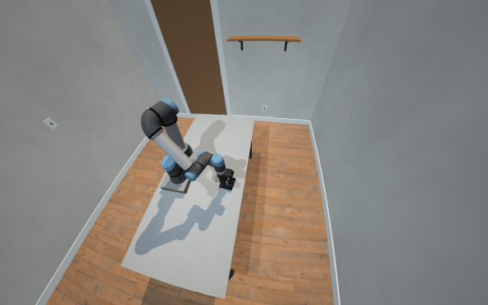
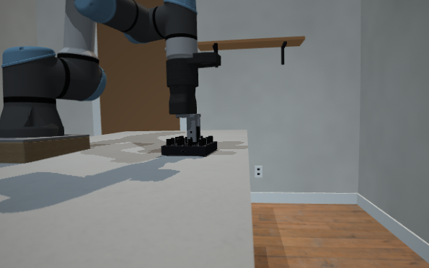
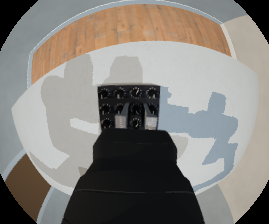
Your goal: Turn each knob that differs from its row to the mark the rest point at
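Black knob box (image 2: 189,148) (low, square), upright knobs
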Action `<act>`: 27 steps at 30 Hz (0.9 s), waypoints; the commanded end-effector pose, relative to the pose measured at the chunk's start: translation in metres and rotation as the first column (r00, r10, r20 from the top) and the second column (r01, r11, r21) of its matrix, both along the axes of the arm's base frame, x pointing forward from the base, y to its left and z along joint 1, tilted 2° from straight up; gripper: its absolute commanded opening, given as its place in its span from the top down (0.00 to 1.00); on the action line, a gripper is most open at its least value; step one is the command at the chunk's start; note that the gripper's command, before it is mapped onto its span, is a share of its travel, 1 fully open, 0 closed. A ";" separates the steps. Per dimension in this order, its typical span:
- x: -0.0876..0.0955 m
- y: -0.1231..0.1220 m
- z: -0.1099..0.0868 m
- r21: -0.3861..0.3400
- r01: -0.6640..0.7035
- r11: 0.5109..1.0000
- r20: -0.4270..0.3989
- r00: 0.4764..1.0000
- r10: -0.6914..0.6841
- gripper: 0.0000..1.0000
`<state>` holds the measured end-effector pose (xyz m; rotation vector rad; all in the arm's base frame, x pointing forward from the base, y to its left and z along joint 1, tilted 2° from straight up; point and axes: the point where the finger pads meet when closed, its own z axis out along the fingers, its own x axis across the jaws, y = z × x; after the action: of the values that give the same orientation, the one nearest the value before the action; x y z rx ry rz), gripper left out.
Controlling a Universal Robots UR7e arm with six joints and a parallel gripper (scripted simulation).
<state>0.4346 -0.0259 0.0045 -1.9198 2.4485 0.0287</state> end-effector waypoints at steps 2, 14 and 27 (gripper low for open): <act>0.000 0.000 0.000 0.000 0.000 1.000 0.001 1.000 0.000 0.54; 0.000 0.000 0.000 0.000 0.000 1.000 0.001 1.000 0.000 0.70; 0.000 0.000 0.000 0.000 0.000 1.000 0.001 1.000 0.000 0.70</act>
<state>0.4346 -0.0259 0.0045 -1.9199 2.4485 0.0287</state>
